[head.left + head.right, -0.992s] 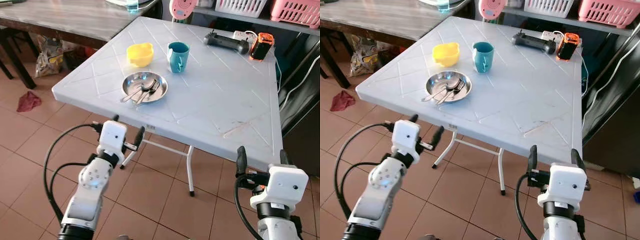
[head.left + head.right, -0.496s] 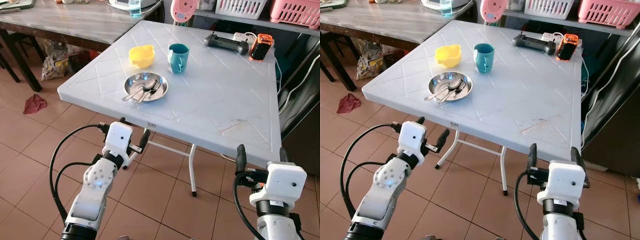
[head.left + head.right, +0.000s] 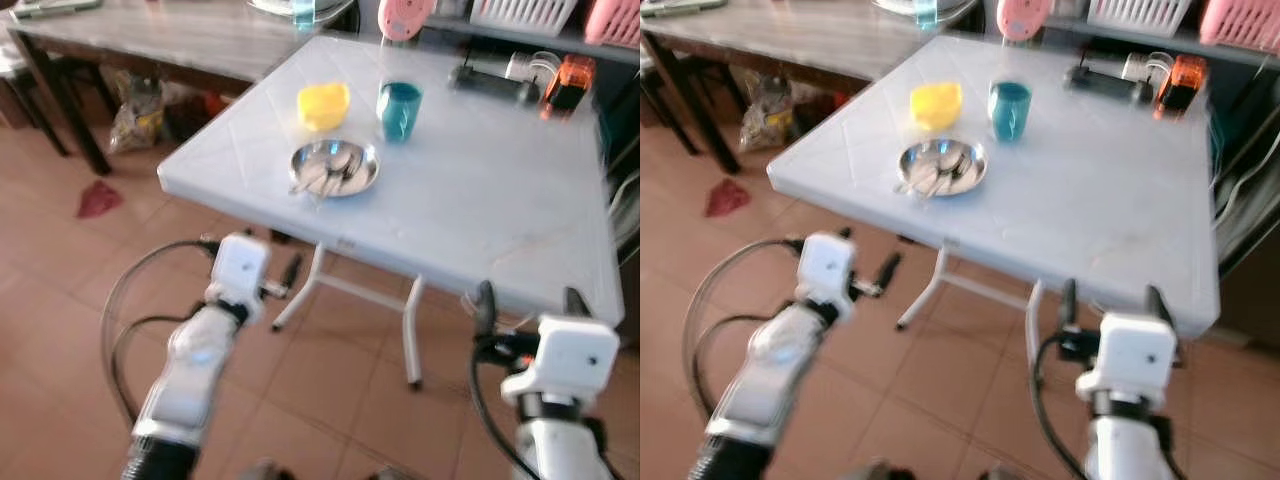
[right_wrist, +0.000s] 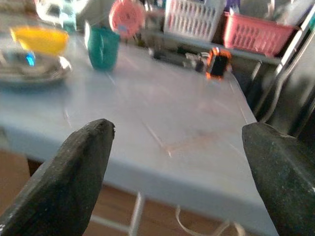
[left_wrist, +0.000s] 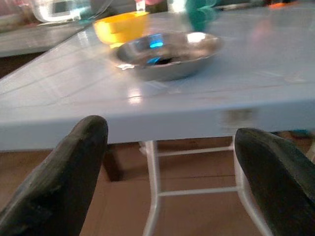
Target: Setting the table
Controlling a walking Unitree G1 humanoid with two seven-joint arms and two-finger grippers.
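Note:
A white plastic table (image 3: 480, 200) stands ahead of me. On its near left part lies a steel plate (image 3: 335, 168) holding spoons and a fork. Behind the plate sit a yellow bowl (image 3: 323, 104) and a teal cup (image 3: 399, 109). My left gripper (image 3: 250, 257) hovers open level with the table's front edge, just short of it, in line with the plate (image 5: 167, 54). My right gripper (image 3: 528, 300) is open and empty at the table's near right corner, facing along the tabletop toward the black controller. The head views are blurred.
A black controller (image 3: 490, 82) and an orange device (image 3: 565, 85) lie at the table's far right. A dark wooden table (image 3: 180, 30) adjoins at the back left, with a bag (image 3: 140, 115) under it. A red cloth (image 3: 100, 198) lies on the tiled floor. Baskets (image 4: 258, 32) stand on the rear shelf.
The whole picture has shifted to the right and blurred, so the camera has moved. Both grippers stay open and empty in front of the table.

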